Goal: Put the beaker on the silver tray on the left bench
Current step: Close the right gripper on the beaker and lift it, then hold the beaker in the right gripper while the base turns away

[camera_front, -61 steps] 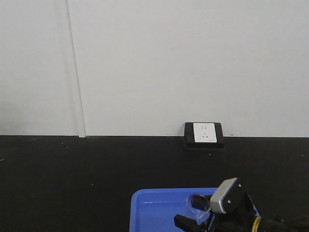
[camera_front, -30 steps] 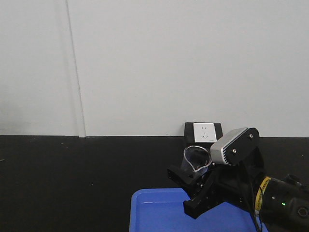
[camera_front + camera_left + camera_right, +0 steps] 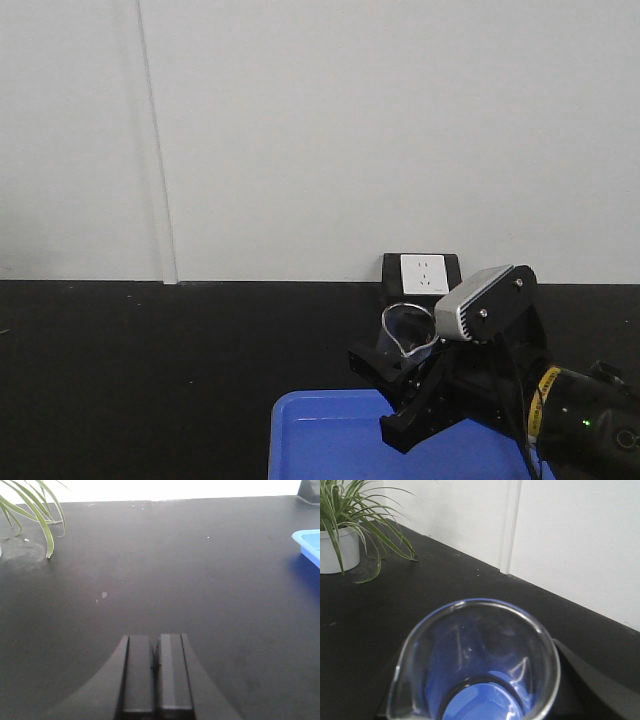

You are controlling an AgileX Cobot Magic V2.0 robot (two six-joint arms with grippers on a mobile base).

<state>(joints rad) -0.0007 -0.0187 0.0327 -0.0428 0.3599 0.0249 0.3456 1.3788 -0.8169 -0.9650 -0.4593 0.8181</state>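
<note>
The small clear glass beaker [image 3: 406,332] hangs in the air above the back edge of the blue tray [image 3: 330,440], held upright in my right gripper [image 3: 398,385], which is shut on it. In the right wrist view the beaker [image 3: 475,660] fills the lower frame, its rim and pouring lip toward the camera and blue showing through its base. My left gripper [image 3: 156,667] hovers low over the matte black worktop [image 3: 150,570], shut with nothing between its fingers. The silver tray is out of view.
A white wall backs the black worktop [image 3: 150,380]. A black socket box [image 3: 422,280] stands at the wall behind the beaker. A potted plant in a white pot [image 3: 339,545] stands to the far left; its leaves [image 3: 35,515] hang over the worktop. A corner of the blue tray [image 3: 309,545] shows in the left wrist view.
Two seconds ago the beaker sat low in the blue tray with my right gripper around it. It has been lifted well above the tray; over the last half second it has hardly moved.
</note>
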